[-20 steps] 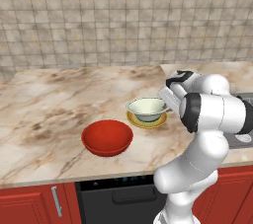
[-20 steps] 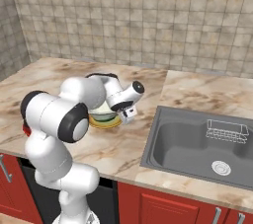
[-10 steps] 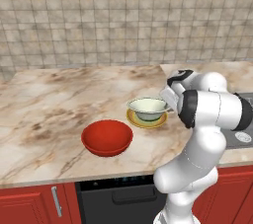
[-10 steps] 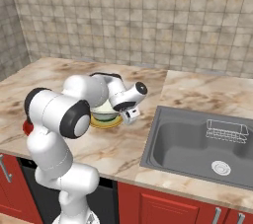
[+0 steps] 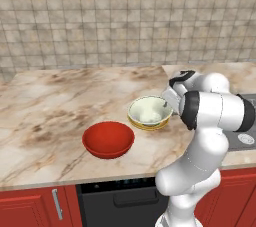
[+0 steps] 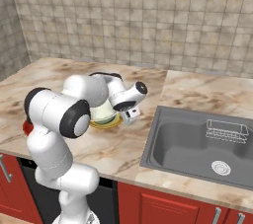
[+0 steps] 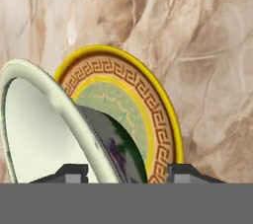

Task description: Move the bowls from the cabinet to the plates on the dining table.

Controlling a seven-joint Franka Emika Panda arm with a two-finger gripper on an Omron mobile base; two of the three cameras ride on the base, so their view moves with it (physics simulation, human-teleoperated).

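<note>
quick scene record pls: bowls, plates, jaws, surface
cream bowl: sitting on the yellow-rimmed plate
red bowl: on the marble counter, left of the cream bowl; no plate visible under it
gripper: jaws apart, straddling the cream bowl's rim
sink: right of the plate, small rack inside

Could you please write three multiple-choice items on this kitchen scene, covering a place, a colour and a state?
1. Where does the cream-white bowl sit?
A. in the sink
B. on the yellow-rimmed plate
C. inside the red bowl

2. What colour is the other bowl on the marble counter?
A. red
B. blue
C. black

3. How do the fingers of the hand stand?
A. pressed together
B. apart, on either side of the cream-white bowl's rim
C. clamped on the plate

Answers: 1 B, the hand view shows the plate under it; 2 A, glossy red in the left base view; 3 B, the rim passes between the spread tips.
</note>
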